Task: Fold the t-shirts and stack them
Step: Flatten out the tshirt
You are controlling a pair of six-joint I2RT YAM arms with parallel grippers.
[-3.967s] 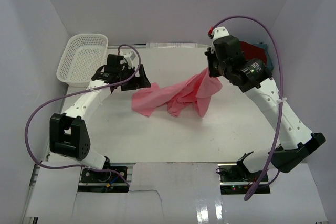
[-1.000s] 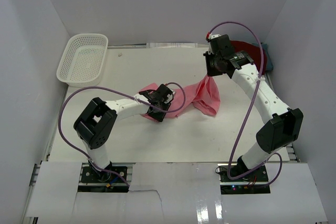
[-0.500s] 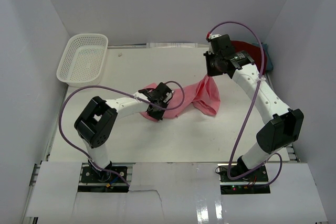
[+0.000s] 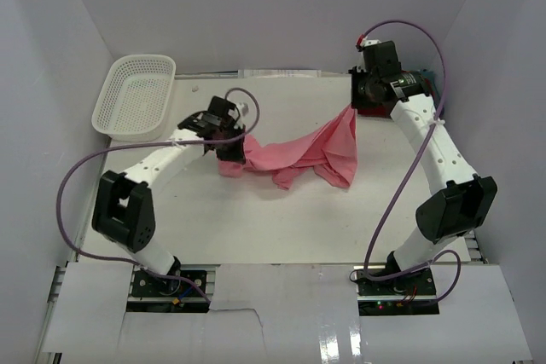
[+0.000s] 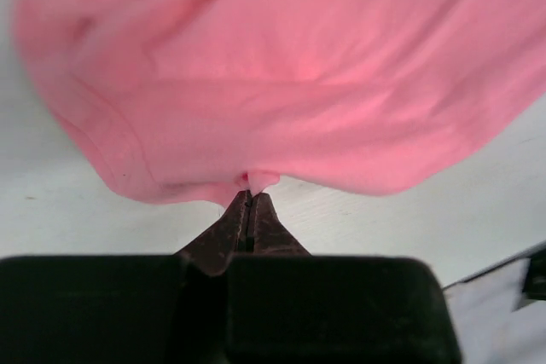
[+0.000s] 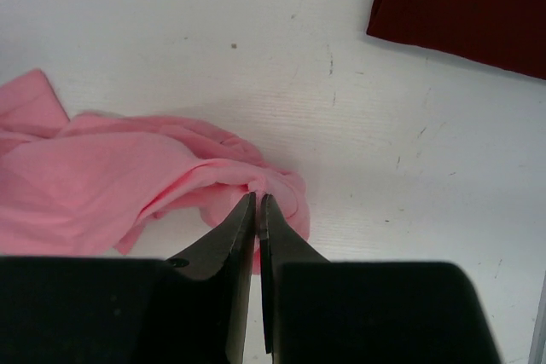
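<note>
Claws: left gripper [image 5: 247,197] and right gripper [image 6: 258,200] both clamped on opposite edges of pink shirt [image 4: 300,153], likely spreading it flat for folding.

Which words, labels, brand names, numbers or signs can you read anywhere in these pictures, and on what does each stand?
None: no readable text shows on the pink t-shirt, the dark red t-shirt, the basket or the table.

no readable text, no labels or brands, no numbers or signs
</note>
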